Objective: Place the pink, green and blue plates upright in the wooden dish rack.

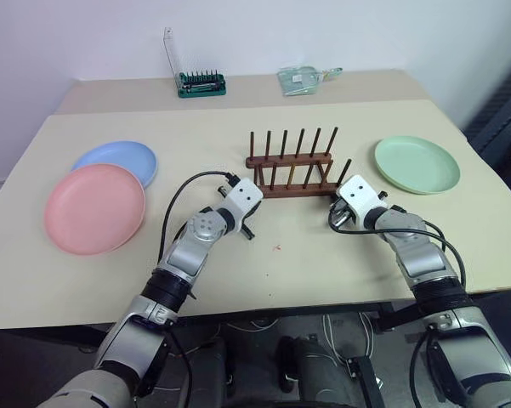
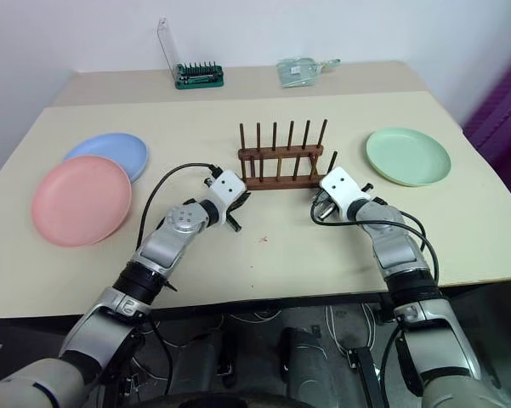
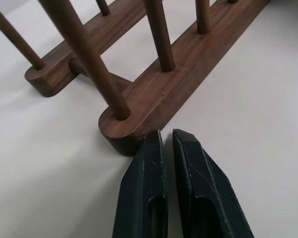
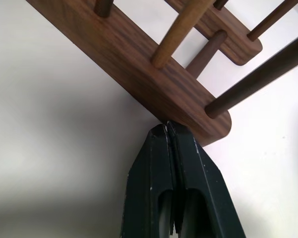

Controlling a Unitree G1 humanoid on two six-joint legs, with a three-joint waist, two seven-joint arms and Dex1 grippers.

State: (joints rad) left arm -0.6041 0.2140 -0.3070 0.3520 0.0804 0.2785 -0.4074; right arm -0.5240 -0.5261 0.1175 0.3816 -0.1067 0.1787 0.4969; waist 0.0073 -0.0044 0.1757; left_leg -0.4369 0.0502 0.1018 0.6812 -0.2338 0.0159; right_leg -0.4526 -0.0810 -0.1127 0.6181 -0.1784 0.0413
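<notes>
The wooden dish rack stands empty in the middle of the table, its pegs upright. To its left lie the pink plate and, partly under it, the blue plate. The green plate lies flat to the rack's right. My left gripper is shut, with its tips just short of the left end of the rack's near rail. At the right end of that rail, my right gripper is shut and empty, tips against the wood.
At the back of the table stands a green holder with a clear upright panel, and a clear plastic packet lies to its right. The table's front edge runs under both forearms.
</notes>
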